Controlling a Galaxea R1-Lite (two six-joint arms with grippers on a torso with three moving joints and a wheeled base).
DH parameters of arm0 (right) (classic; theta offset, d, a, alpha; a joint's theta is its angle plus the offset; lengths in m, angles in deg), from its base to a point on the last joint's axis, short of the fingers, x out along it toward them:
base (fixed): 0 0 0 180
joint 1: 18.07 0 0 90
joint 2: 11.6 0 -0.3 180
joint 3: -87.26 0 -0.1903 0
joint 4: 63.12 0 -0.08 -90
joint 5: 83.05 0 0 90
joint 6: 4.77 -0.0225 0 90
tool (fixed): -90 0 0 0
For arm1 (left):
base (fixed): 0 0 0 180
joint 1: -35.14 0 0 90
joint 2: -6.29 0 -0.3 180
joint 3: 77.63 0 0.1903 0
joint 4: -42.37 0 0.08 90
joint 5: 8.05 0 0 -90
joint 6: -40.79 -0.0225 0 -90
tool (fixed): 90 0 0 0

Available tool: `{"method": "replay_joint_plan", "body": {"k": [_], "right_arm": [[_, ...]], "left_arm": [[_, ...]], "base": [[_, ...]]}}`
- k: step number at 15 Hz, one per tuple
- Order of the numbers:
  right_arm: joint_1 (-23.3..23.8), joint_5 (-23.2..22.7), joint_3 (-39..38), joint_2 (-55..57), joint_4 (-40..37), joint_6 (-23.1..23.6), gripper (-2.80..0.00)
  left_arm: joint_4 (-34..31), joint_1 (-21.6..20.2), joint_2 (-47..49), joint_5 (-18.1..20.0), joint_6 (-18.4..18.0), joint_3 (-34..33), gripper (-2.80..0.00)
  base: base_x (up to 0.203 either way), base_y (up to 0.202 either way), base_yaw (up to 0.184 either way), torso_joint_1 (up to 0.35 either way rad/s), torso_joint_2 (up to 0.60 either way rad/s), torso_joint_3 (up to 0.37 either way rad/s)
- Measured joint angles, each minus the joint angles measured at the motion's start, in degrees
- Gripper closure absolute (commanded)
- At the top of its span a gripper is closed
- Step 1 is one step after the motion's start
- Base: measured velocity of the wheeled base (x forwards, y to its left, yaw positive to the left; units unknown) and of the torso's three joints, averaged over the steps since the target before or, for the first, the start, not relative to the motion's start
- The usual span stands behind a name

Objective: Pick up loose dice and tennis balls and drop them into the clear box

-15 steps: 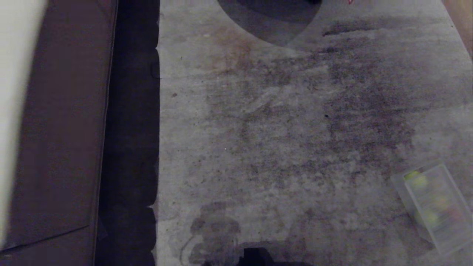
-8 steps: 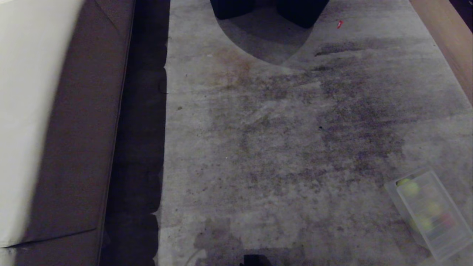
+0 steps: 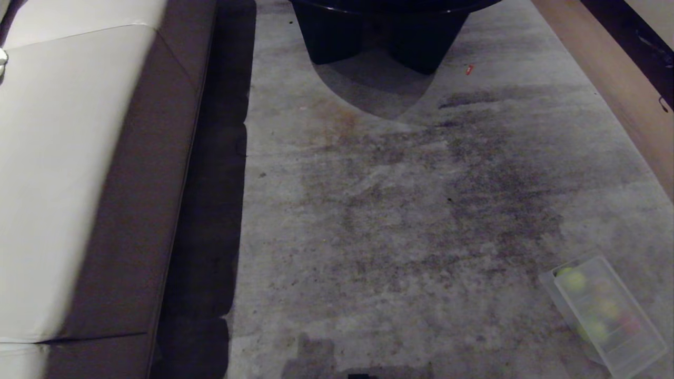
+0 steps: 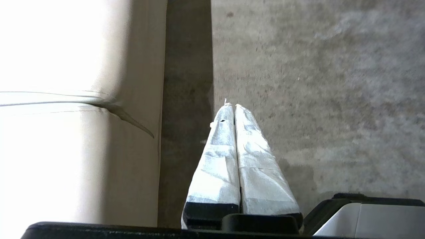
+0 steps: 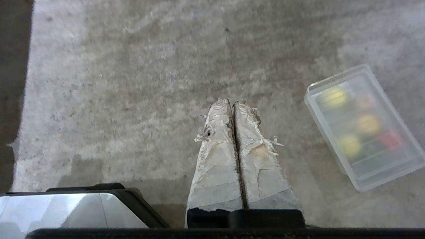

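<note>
Stained grey carpet between pale sofa and dark table base.

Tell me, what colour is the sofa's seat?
The sofa's seat is cream white, with a brown front edge; the head view shows it best.

1. On my left, the sofa runs along the floor.
2. Ahead, a table base stands.
3. Near right, the clear box lies on the floor, tennis balls inside.
</note>
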Motion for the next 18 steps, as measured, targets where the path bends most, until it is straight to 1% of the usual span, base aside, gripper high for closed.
{"method": "replay_joint_plan", "body": {"k": [18], "right_arm": [[0.00, 0.01, 0.00, 0.00, 0.00, -0.05, 0.00]], "left_arm": [[-0.05, 0.00, 0.00, 0.02, 0.11, 0.00, 0.00]], "base": [[0.000, 0.000, 0.000, 0.003, 0.00, 0.200]]}}
